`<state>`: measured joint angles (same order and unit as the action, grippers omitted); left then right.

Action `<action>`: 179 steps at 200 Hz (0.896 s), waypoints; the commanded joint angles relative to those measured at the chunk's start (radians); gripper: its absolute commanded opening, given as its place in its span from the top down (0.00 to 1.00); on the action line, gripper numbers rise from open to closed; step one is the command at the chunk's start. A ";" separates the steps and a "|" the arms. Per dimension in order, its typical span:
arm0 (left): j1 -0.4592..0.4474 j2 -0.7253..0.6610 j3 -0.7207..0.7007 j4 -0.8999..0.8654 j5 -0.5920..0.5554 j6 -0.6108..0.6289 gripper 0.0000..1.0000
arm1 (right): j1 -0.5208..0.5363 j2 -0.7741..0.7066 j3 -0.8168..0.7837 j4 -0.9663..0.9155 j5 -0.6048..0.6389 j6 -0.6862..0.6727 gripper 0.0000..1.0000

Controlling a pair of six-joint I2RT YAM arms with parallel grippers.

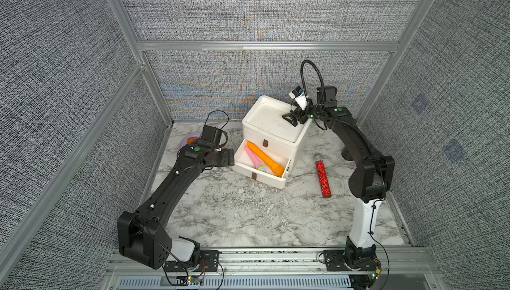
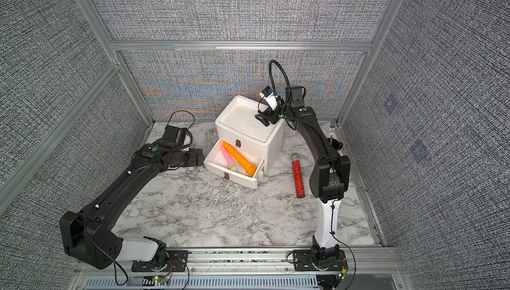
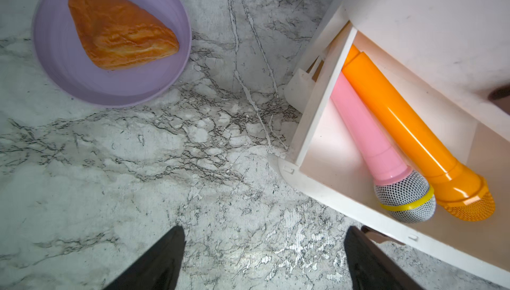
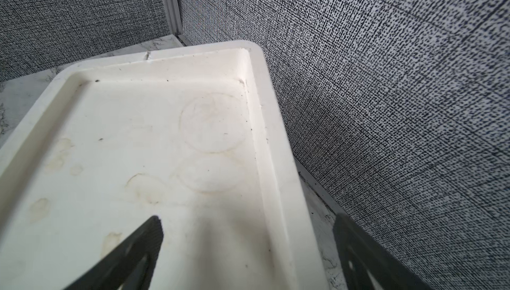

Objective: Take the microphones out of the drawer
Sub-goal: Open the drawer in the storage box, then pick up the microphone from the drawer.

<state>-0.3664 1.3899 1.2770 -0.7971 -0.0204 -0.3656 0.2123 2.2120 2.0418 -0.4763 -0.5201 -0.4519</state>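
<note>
Currently I see the pink microphone (image 3: pixel 367 137) and the orange microphone (image 3: pixel 408 125) lying side by side in the pulled-out drawer (image 3: pixel 323 98), my left gripper (image 3: pixel 265 233) spread wide and empty over the marble table (image 3: pixel 138 164) just beside it, and my right gripper (image 4: pixel 248 219) likewise parted and empty over the edge of the cabinet top (image 4: pixel 138 137).

We see drawer (image 2: pixel 242 180) pulled open, pink microphone (image 2: pixel 227 157) and orange microphone (image 2: pixel 238 157) side by side inside. Left tool (image 2: pixel 196 156) just beside drawer, right tool (image 2: pixel 263 119) over cabinet (image 2: pixel 273 142) top. Red glitter microphone (image 2: pixel 298 174) lies on table (image 2: pixel 220 214).
</note>
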 commanded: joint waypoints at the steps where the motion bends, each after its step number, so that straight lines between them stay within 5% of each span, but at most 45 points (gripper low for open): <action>1: 0.001 -0.013 0.001 -0.003 0.035 0.014 0.07 | 0.001 -0.027 -0.017 -0.232 0.063 0.074 0.02; 106: 0.003 -0.106 -0.041 0.101 0.142 0.171 0.00 | 0.084 -0.202 0.050 -0.218 0.218 0.130 0.02; 179: 0.009 -0.195 -0.057 0.092 0.163 0.238 0.00 | 0.297 -0.253 -0.006 -0.267 0.241 0.187 0.02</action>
<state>-0.3614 1.2232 1.2243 -0.7105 0.1051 -0.1787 0.4583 1.9747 2.0773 -0.7330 -0.2882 -0.3134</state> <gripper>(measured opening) 0.999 0.978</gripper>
